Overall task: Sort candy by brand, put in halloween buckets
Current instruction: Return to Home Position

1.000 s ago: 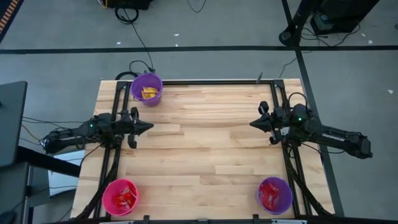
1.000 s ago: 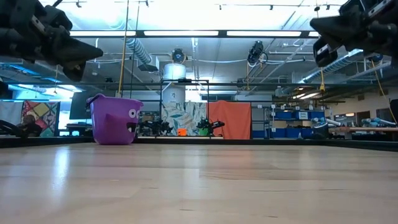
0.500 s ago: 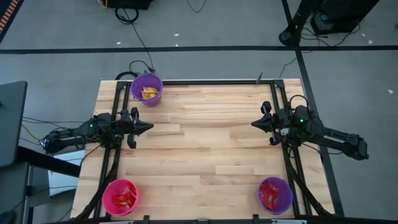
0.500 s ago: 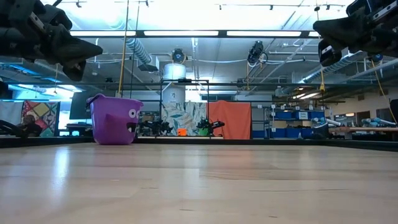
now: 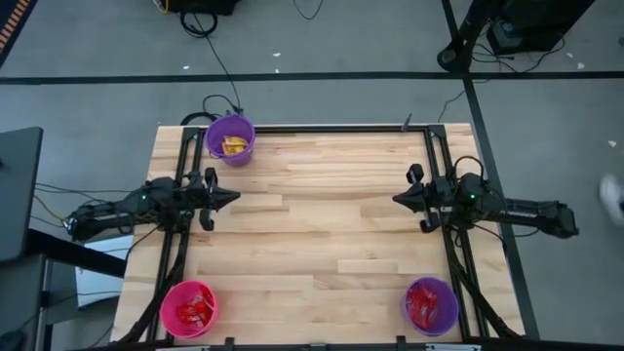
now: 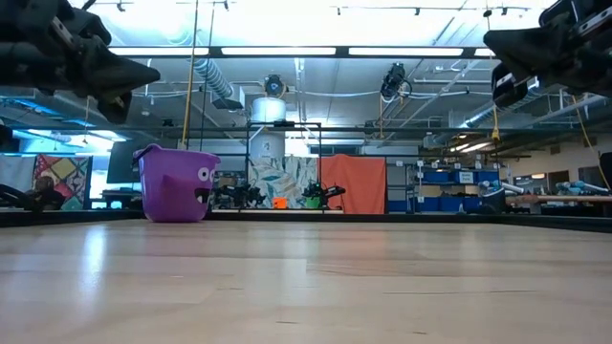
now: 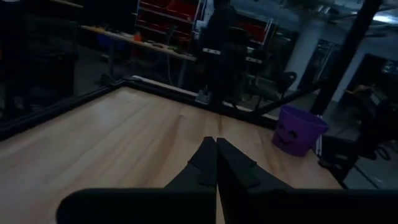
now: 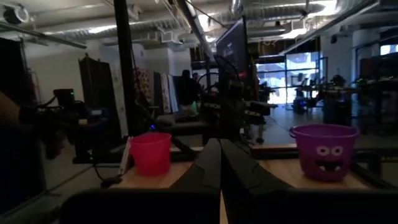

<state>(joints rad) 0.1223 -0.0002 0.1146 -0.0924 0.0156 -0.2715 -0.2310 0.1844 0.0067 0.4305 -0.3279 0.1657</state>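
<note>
With the left gripper (image 5: 232, 198) and right gripper (image 5: 398, 199) pinched closed and empty over opposite sides of the table (image 5: 322, 234), we should retract both level and slowly.

On the light wooden table (image 5: 322, 224), the far purple plastic bucket (image 5: 210, 136) stands at the far left corner, with yellow candy packets (image 5: 232, 146) in it. The round pink plastic bucket (image 5: 166, 304) is at the near left corner, with red candy bars (image 5: 195, 310) inside. The near purple plastic bucket (image 5: 454, 302) is at the near right corner, with red wrapped candy (image 5: 425, 310) inside. The left gripper (image 5: 236, 198) hangs over the table's left part and the right gripper (image 5: 395, 198) over its right part, well apart, tips toward each other.
</note>
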